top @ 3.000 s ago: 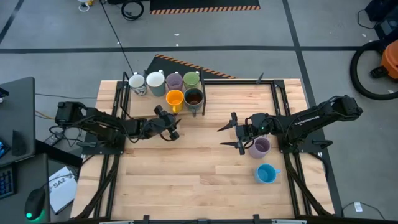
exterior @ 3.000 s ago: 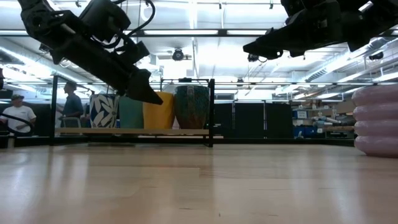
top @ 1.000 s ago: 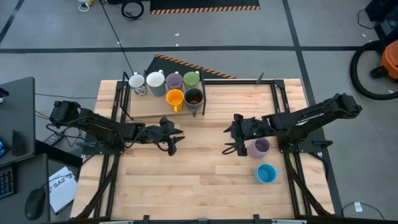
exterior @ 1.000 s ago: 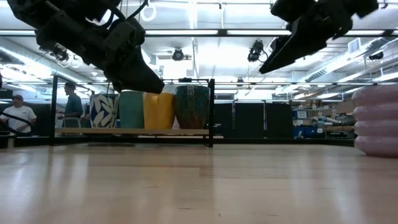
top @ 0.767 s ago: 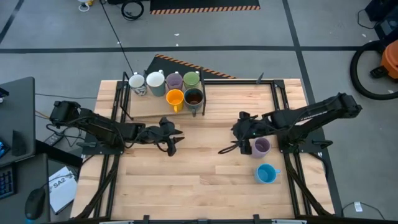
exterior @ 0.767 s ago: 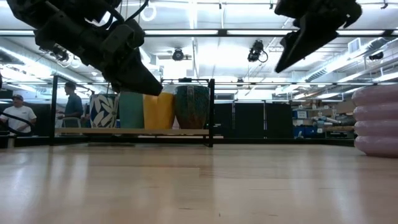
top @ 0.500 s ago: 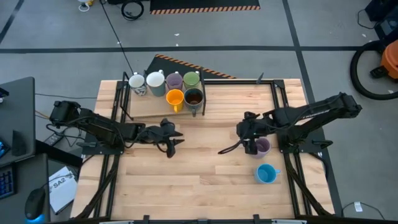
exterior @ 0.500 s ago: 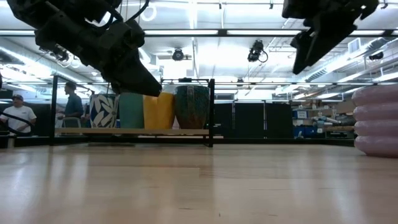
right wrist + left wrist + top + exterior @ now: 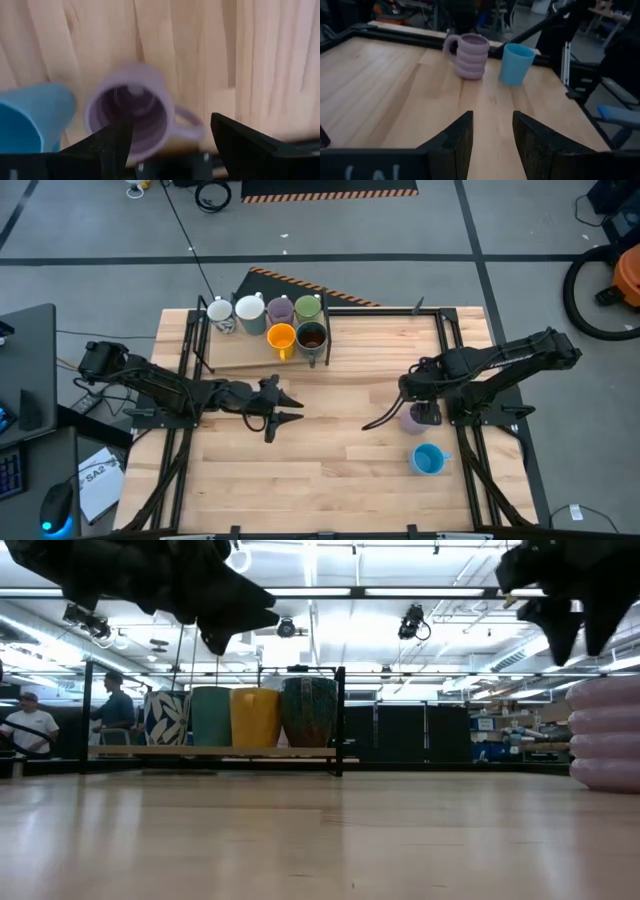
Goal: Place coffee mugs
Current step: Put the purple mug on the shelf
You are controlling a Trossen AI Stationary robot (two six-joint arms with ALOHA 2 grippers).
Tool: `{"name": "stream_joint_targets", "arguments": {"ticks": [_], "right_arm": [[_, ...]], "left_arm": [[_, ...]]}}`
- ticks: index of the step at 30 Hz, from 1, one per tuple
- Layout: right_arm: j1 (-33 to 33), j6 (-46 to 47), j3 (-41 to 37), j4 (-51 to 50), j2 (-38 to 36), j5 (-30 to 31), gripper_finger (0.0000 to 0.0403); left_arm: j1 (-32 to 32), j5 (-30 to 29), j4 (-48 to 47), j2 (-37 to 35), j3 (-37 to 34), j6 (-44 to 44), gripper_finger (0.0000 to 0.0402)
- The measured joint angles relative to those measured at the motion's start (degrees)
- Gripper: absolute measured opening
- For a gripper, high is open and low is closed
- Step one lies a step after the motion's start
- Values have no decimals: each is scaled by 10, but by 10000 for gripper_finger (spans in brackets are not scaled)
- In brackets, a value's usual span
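Lilac mug (image 9: 132, 112) interior (right wrist only), blue mug (image 9: 30, 117) beside

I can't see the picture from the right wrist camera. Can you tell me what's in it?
A lilac mug stands upright on the wooden table, seen from straight above, its handle pointing sideways. The right gripper hangs over it with its jaws open and nothing in them. A blue mug sits right beside the lilac one.

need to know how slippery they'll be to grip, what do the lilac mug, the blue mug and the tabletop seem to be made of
Lilac mug: likely matte glazed ceramic; ribbed wall, soft sheen.
Blue mug: likely ceramic too; smooth, even colour, though plastic can't be ruled out.
Tabletop: light wood planks; visible grain and seams, satin finish.
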Motion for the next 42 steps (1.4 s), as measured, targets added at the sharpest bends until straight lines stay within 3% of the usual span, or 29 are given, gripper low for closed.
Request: {"name": "stream_joint_targets", "arguments": {"ticks": [15, 24, 32, 42], "right_arm": [[2, 18, 0, -122, 71, -20, 263], [2, 17, 0, -125, 80, -32, 261], [2, -20, 17, -124, 80, 24, 261], [2, -40, 30, -121, 79, 24, 261]], "left_arm": [[-4, -53, -157, 0, 94, -14, 144], [-14, -53, -175, 0, 95, -17, 144], [-13, -53, -175, 0, 95, -19, 144], [-13, -53, -176, 0, 95, -19, 144]]}}
